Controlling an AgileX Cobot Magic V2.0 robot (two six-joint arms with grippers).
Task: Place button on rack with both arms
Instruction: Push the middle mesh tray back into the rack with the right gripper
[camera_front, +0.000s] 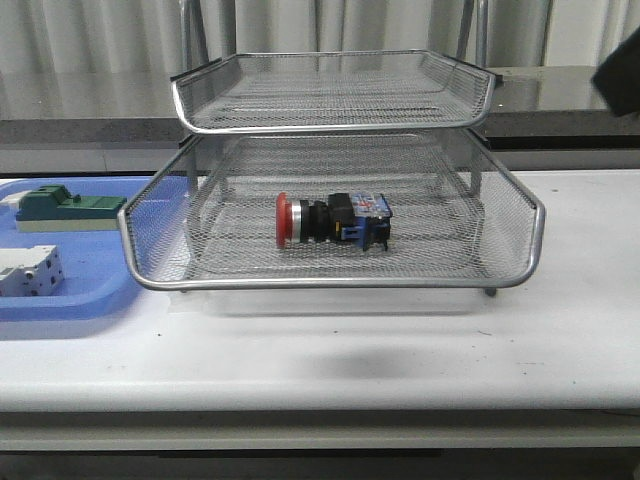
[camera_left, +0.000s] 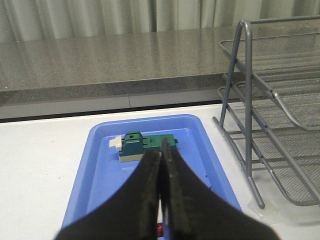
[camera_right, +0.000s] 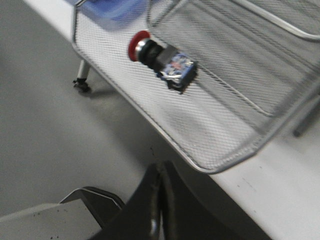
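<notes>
Toward the worktop's rear edge, the rack (camera_front: 330, 180); its pulled-out lower tray holds the button (camera_front: 333, 220) on its side, no lettering legible. Left gripper (camera_left: 161, 165) and right gripper (camera_right: 161, 185) both closed, empty, over the blue tray (camera_left: 95, 170) and front edge.

A red-capped push-button (camera_front: 332, 220) lies on its side in the pulled-out lower tray of a silver wire-mesh rack (camera_front: 335, 282); left, a blue tray (camera_front: 70, 300) holds a green block (camera_front: 62, 207) and a white-grey block (camera_front: 30, 271).

Robot lab workbench, plain white table (camera_front: 320, 360), grey pleated curtain (camera_left: 100, 17) backdrop, wire-mesh rack (camera_front: 340, 215), blue plastic tray (camera_left: 145, 165) of electrical parts
</notes>
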